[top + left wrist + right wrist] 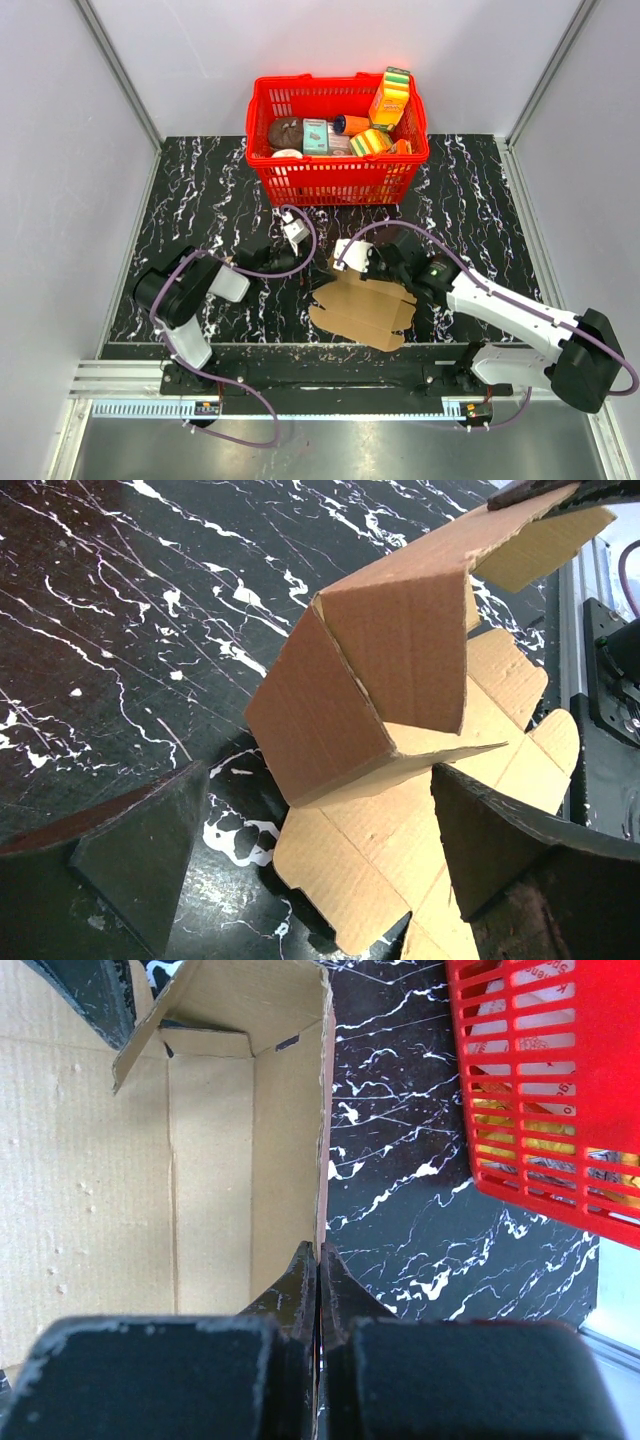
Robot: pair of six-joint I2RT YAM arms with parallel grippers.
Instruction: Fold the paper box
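On the overhead feed the paper box [365, 305] lies on the black marbled table [200, 190] near its front edge, between the two arms. It is plain brown cardboard, only partly formed. Through the left wrist camera I see its lower part flat on the table as a die-cut sheet with creases and rounded tabs. A creased panel rises from that sheet and bends over into a tent-like ridge. The left gripper [315, 780] is released, with its dark fingers [140, 850] spread wide to either side of the sheet's near edge. The raised panel stands straight ahead of them; I can't tell whether the right-hand finger touches the card. Further right, the right gripper [318, 1255] is clenched on the box's upright wall, pinching its thin edge between the two tips. In that view I also see the pale inner faces of the carton and a small end flap folded in at the far corner. Behind the box, toward the back of the table, stands a red plastic basket [335, 182] filled with colourful packages [390, 97]. It is apart from the cardboard — on the right wrist feed its mesh wall sits to the right of the pinched wall, with bare marbled surface between them.
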